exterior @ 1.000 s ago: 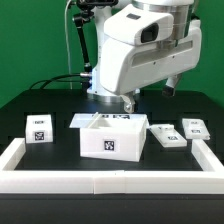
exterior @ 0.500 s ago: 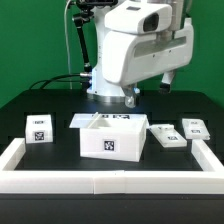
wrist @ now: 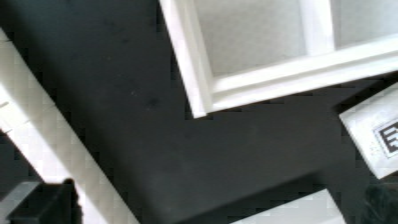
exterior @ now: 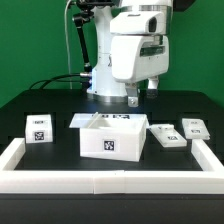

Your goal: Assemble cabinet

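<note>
Exterior view is showing me the gripper [exterior: 130, 101] hanging over the back edge of the body [exterior: 110, 140], so the body is lying just below it and a little toward the camera. I am reading the body's long axis as running across that view, left to right, with its open side facing up. Wrist view is showing the fingers [wrist: 39, 203] spread, with black table [wrist: 143, 150] and a bit of a white piece between them, so I am judging the gripper wide apart and carrying nothing.

The marker board [exterior: 118, 117] is lying just behind the body, under the hand. A left insert [exterior: 38, 128] is sitting well apart on the exterior view's left. A near insert [exterior: 165, 135] and a far insert [exterior: 195, 127] are sitting on its right. The frame [exterior: 100, 183] is bordering the table. Nothing is standing between gripper and body.
</note>
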`<state>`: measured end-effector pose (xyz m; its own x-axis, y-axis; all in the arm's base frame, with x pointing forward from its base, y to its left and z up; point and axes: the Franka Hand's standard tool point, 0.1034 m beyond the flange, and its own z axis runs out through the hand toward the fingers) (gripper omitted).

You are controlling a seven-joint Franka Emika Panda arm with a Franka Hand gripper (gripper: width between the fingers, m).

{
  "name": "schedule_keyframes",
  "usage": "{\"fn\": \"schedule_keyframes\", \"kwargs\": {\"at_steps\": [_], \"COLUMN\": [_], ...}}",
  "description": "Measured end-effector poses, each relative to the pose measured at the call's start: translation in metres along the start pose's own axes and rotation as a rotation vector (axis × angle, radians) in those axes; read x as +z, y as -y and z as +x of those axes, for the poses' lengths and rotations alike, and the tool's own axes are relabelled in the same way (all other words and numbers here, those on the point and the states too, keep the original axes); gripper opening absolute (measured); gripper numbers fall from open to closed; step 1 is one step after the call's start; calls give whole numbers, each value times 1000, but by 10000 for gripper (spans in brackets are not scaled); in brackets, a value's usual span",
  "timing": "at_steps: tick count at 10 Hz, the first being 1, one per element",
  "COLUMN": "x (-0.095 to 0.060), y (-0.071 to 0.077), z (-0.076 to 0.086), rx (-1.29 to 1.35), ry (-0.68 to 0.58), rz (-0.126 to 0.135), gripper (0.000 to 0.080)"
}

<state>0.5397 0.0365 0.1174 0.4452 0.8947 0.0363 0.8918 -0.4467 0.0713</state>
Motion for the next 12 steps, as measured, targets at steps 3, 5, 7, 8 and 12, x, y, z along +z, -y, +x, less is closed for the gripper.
{"fn": "schedule_keyframes", "kwargs": {"at_steps": [3,5,7,8,12], "x": [4,12,19,19,21], "y": [10,37,52,51,52], "z": [-7,-23,-39,-38,-40], "rx": [-101,-211,-284,-279,-278], "ry": [7,27,36,36,37], "rz": [12,53,81,80,83], "gripper": [798,798,798,798,798]}}
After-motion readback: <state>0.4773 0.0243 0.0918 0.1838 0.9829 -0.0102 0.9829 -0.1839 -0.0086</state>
